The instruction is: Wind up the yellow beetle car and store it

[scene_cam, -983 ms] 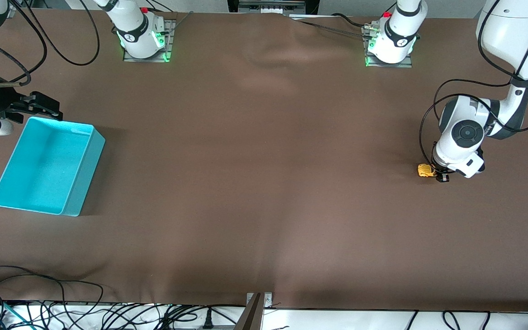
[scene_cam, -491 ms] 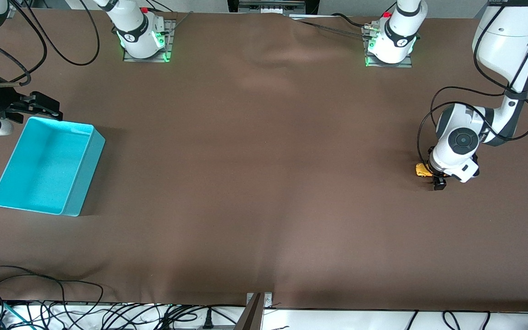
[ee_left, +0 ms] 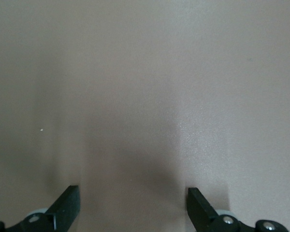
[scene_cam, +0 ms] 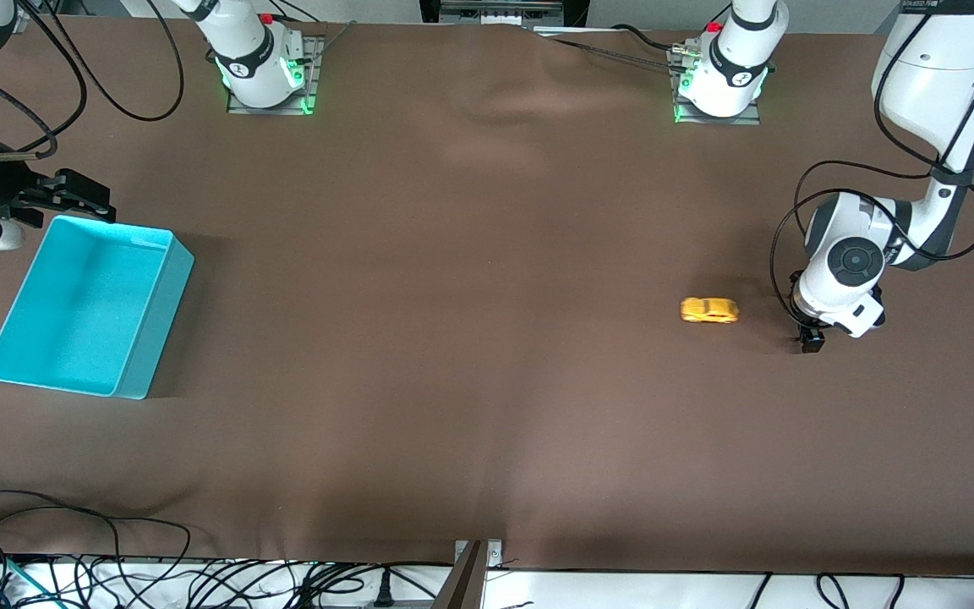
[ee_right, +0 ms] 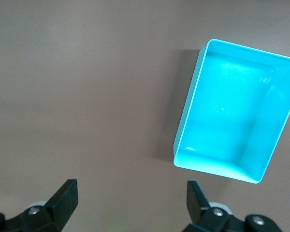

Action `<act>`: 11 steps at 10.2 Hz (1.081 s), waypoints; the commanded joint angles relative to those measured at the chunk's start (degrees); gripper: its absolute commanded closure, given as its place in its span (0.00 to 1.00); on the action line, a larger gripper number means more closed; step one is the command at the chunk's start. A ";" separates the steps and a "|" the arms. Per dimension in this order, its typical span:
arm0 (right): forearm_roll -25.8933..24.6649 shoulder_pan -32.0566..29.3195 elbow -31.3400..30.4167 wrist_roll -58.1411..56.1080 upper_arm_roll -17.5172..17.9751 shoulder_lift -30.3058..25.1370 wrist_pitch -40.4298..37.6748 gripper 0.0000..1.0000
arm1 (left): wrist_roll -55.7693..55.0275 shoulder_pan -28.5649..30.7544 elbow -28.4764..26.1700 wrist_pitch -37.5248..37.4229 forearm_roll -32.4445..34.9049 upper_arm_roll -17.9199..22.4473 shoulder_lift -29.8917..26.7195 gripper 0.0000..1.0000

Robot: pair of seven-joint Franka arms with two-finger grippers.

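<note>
The yellow beetle car (scene_cam: 709, 310) stands free on the brown table, a short way from my left gripper (scene_cam: 810, 338) toward the right arm's end. The left gripper is low over the table, open and empty; in the left wrist view (ee_left: 133, 193) only bare cloth lies between its fingers, and the car is out of that view. The teal bin (scene_cam: 157, 330) stands empty at the right arm's end of the table. My right gripper (scene_cam: 73, 196) waits open above the table beside the bin; the right wrist view (ee_right: 130, 187) shows the bin (ee_right: 189, 113) from above.
The arm bases (scene_cam: 263, 76) (scene_cam: 719, 85) stand along the table's farthest edge. Cables (scene_cam: 73, 541) lie along the edge nearest the front camera. Brown cloth stretches between the car and the bin.
The car has left the left gripper's fingers and rolled along the table toward the right arm's end. The left gripper sank slightly and has opened. The right arm has not moved.
</note>
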 commanded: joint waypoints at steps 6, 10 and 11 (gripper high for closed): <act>1.12 -0.17 0.98 -1.02 -0.11 0.31 -0.45 0.00 | 25.71 -0.01 16.45 -21.70 -9.51 -2.20 -2.86 0.01; 1.12 -0.17 0.98 -1.02 -0.11 0.31 -0.45 0.00 | 47.27 -0.19 31.22 -35.43 -18.50 -2.29 -3.04 0.00; 1.12 -0.17 0.98 -1.02 -0.11 0.31 -0.45 0.00 | 53.94 -0.19 34.82 -38.15 -21.40 -2.20 -2.87 0.00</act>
